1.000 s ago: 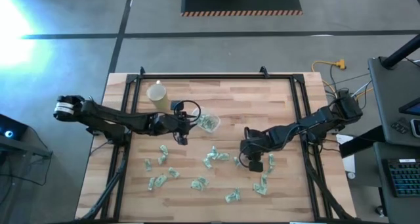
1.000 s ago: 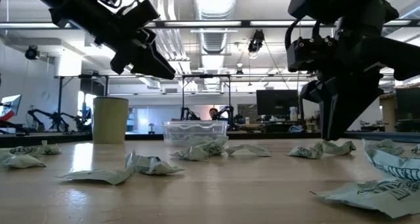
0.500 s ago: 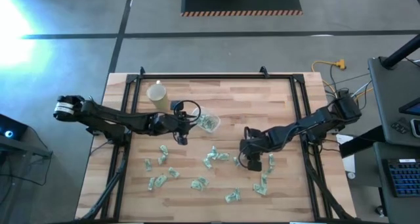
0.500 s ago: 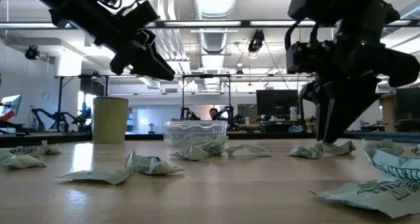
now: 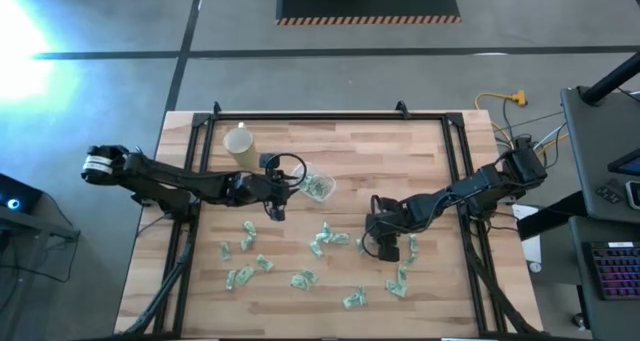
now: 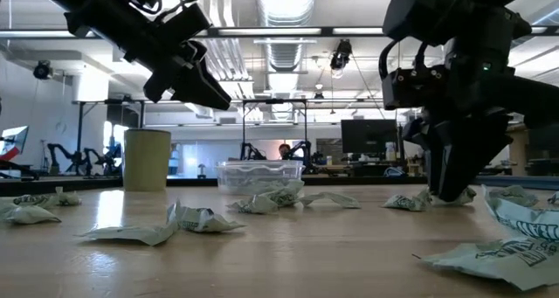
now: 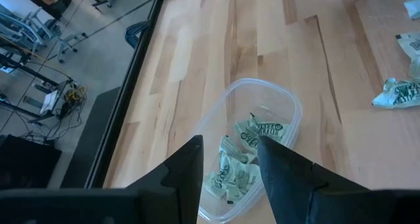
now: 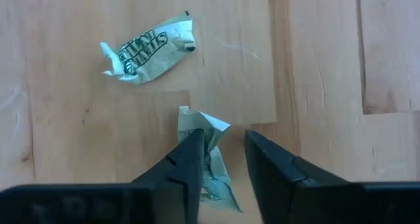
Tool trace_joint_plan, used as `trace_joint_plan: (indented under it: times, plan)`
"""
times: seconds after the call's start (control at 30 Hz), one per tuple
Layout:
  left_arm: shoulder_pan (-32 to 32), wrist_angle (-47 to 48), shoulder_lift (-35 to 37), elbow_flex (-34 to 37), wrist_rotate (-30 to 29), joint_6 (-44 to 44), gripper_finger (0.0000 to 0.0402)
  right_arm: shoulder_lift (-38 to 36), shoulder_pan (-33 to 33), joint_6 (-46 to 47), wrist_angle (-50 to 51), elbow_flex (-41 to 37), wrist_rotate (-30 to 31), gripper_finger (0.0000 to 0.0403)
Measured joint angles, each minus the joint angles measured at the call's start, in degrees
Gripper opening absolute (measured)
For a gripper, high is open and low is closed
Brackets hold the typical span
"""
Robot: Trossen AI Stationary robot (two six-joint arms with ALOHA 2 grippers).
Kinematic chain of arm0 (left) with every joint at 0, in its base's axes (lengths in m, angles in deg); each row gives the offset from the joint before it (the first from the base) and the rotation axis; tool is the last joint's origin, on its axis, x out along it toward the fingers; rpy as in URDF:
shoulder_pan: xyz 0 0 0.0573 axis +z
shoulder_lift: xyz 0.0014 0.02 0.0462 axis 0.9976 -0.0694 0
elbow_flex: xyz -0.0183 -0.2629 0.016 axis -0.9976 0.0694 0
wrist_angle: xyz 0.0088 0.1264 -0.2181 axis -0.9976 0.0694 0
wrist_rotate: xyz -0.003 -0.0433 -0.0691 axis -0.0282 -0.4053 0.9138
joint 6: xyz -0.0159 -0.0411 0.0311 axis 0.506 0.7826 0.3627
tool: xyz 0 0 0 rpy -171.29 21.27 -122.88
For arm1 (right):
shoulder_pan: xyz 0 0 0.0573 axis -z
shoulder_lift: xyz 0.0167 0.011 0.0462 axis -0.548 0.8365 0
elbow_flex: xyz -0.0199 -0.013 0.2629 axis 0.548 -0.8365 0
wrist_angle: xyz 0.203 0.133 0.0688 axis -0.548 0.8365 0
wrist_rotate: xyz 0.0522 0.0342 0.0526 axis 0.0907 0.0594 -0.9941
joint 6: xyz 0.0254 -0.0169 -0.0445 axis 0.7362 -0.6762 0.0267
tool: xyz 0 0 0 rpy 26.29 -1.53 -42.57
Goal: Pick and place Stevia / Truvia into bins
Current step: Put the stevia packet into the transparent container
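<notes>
Wooden tabletop [image 5: 400, 151] strewn with crumpled sachets [image 5: 322, 243]. The right gripper [image 8: 220, 159], fingers parted, straddles one sachet [image 8: 209, 145] lying lengthwise between them; beyond it lies another, printed "STEVIA" [image 8: 149, 48]. The left gripper [image 7: 228, 163], parted and empty, hangs over the clear tub [image 7: 289, 104] holding sachets.

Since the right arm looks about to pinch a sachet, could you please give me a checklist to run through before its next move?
1. Target sachet lies between the right pincer fingers: ok.
2. Right pincer is down at the table: ok, in the low view its tips reach the wood.
3. Neighbouring sachet is apart from the fingers: ok.
4. Sachet already gripped: cannot tell; a gap shows on one side of it.
5. Clear tub is upright with room left: ok, a few sachets inside.
6. Left pincer hangs over the tub, holding nothing, in the drop path: not ok.
</notes>
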Motion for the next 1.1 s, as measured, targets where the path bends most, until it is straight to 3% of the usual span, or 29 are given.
trace_joint_plan:
  times: [0.2,0.57,0.83,1.1]
  plan:
    - [-0.02,-0.04,0.0,0.0,0.0,0.0,0.0128,-0.21,0.02,-2.03,0.0,-0.02,-2.22,0.0019]
    - [-0.04,-0.13,0.0,-0.07,0.0,-0.01,0.0128,-0.72,0.13,-6.45,-0.13,1.59,0.02,0.0008]
    - [-0.1,0.65,0.11,-0.04,0.0,1.48,0.0128,-1.24,0.13,-13.83,-0.25,4.56,7.51,0.0008]
    - [-1.52,5.3,0.67,-0.09,-0.05,7.4,0.0128,-1.33,0.45,-23.95,-1.94,7.44,24.31,0.0008]
